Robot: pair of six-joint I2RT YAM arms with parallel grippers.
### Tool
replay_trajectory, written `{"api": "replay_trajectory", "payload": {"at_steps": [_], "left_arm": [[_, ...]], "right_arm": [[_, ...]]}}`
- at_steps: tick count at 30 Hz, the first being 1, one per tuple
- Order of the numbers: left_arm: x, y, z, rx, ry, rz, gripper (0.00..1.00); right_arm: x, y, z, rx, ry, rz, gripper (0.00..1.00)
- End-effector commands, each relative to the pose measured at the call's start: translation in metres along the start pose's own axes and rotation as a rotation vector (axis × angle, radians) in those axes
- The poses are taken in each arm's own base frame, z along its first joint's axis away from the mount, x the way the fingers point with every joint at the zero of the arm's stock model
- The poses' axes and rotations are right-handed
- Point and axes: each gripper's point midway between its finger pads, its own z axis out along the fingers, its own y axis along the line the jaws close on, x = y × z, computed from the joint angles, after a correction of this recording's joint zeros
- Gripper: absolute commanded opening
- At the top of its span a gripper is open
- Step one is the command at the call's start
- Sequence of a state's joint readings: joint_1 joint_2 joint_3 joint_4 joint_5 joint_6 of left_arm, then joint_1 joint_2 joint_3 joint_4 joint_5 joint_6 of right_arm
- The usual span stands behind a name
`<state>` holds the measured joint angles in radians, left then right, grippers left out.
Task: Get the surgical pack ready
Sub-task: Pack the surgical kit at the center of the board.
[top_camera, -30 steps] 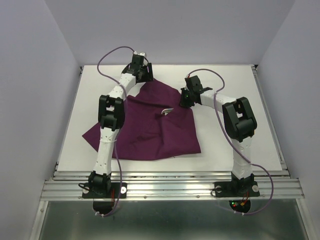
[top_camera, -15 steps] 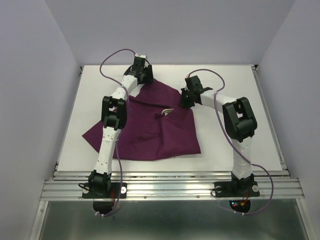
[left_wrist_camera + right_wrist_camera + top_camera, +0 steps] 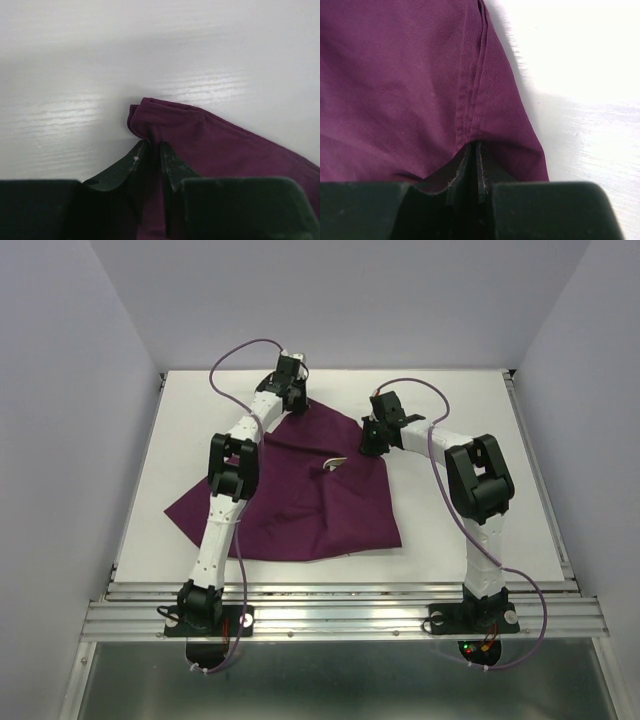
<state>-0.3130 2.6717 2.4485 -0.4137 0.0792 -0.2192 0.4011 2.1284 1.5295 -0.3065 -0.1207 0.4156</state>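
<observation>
Going by the task, the dark-purple cloth (image 3: pixel 300 495) is the base of the pack and has to lie flat and square first, which would explain why both arms hold it by its far side. On the left, the left gripper (image 3: pixel 291 378) reaches close to the far edge of the worktop (image 3: pixel 180 440), left of centre. The left wrist view shows its fingers clenched on a far corner of the cloth, with a small bunched tip poking out just beyond the fingertips onto the bare white surface. From there the cloth spreads back over the middle of the worktop toward the near edge. It is rumpled rather than smooth, and one corner points at the left edge. A small white sliver (image 3: pixel 335 462) shows near the cloth's middle; what it is cannot be told. To the right, the right gripper (image 3: pixel 371 443) sits at the cloth's right-hand far corner, near the worktop's centre. Its jaws are pinched on the hemmed edge, and a ridge of folded fabric runs away from the fingertips. With two corners held like this, the pair looks set to draw the sheet taut and spread it.
</observation>
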Motion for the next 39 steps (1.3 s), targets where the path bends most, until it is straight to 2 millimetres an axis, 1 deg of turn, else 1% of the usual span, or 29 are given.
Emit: {"api": "replay_trajectory", "payload": {"at_steps": [1,3,4,6,7,9,10,11,12,13,15,16,18,19,20,25,27,28,29,31,32,33,35,36,37,39], "left_arm": [[0.021,-0.015,-0.007,0.021,0.085,0.030,0.18],[0.018,-0.021,-0.011,0.028,0.077,0.037,0.05],[0.014,-0.022,-0.014,0.031,0.070,0.037,0.00],[-0.001,-0.028,-0.027,0.044,0.039,0.038,0.00],[-0.013,-0.032,-0.037,0.053,0.013,0.041,0.00],[-0.028,-0.037,-0.050,0.067,-0.023,0.045,0.00],[-0.032,-0.039,-0.056,0.073,-0.033,0.047,0.00],[-0.049,-0.045,-0.072,0.086,-0.075,0.048,0.00],[-0.055,-0.048,-0.080,0.093,-0.087,0.049,0.00],[-0.066,-0.053,-0.094,0.108,-0.111,0.050,0.00],[-0.073,-0.061,-0.108,0.149,-0.125,0.057,0.00],[-0.076,-0.066,-0.119,0.167,-0.131,0.060,0.00],[-0.078,-0.075,-0.130,0.218,-0.137,0.061,0.00],[-0.070,-0.076,-0.130,0.231,-0.118,0.059,0.00],[-0.075,-0.084,-0.141,0.268,-0.130,0.061,0.00],[-0.061,-0.102,-0.159,0.344,-0.097,0.066,0.00],[-0.061,-0.110,-0.166,0.372,-0.114,0.071,0.00],[-0.063,-0.116,-0.175,0.394,-0.122,0.070,0.00],[-0.063,-0.119,-0.178,0.403,-0.126,0.070,0.00],[-0.066,-0.127,-0.188,0.426,-0.138,0.077,0.00],[-0.068,-0.128,-0.191,0.428,-0.144,0.077,0.00],[-0.070,-0.131,-0.194,0.436,-0.151,0.079,0.00],[-0.072,-0.136,-0.199,0.451,-0.158,0.082,0.00],[-0.073,-0.137,-0.200,0.457,-0.159,0.078,0.00],[-0.074,-0.138,-0.201,0.464,-0.160,0.077,0.00],[-0.074,-0.140,-0.202,0.464,-0.161,0.083,0.00]], "right_arm": [[0.022,0.006,-0.007,0.009,0.072,-0.010,0.14],[0.023,0.006,-0.007,0.010,0.074,-0.010,0.14],[0.023,0.006,-0.007,0.009,0.076,-0.011,0.14],[0.023,0.006,-0.008,0.008,0.074,-0.012,0.14],[0.023,0.006,-0.008,0.008,0.074,-0.012,0.14],[0.024,0.005,-0.007,0.011,0.076,-0.011,0.14],[0.023,0.005,-0.008,0.012,0.074,-0.012,0.14],[0.023,0.006,-0.008,0.011,0.073,-0.012,0.14],[0.022,0.006,-0.008,0.012,0.071,-0.012,0.14],[0.022,0.005,-0.008,0.013,0.070,-0.012,0.14],[0.022,0.004,-0.009,0.018,0.068,-0.014,0.14],[0.020,0.004,-0.010,0.021,0.063,-0.016,0.14],[0.019,0.004,-0.011,0.023,0.059,-0.018,0.14],[0.018,0.005,-0.012,0.024,0.055,-0.018,0.14],[0.016,0.005,-0.012,0.024,0.051,-0.017,0.15],[0.009,0.008,-0.016,0.022,0.032,-0.018,0.15],[0.005,0.010,-0.018,0.019,0.020,-0.019,0.15],[0.003,0.010,-0.020,0.023,0.013,-0.021,0.15],[0.001,0.010,-0.022,0.023,0.006,-0.021,0.15],[-0.009,0.013,-0.030,0.024,-0.025,-0.029,0.15],[-0.014,0.014,-0.034,0.027,-0.040,-0.030,0.16],[-0.019,0.015,-0.039,0.032,-0.052,-0.036,0.18],[-0.037,0.021,-0.056,0.035,-0.109,-0.048,0.20],[-0.043,0.022,-0.062,0.037,-0.129,-0.051,0.20],[-0.054,0.027,-0.075,0.032,-0.167,-0.058,0.20],[-0.065,0.026,-0.087,0.057,-0.212,-0.058,0.20]]}}
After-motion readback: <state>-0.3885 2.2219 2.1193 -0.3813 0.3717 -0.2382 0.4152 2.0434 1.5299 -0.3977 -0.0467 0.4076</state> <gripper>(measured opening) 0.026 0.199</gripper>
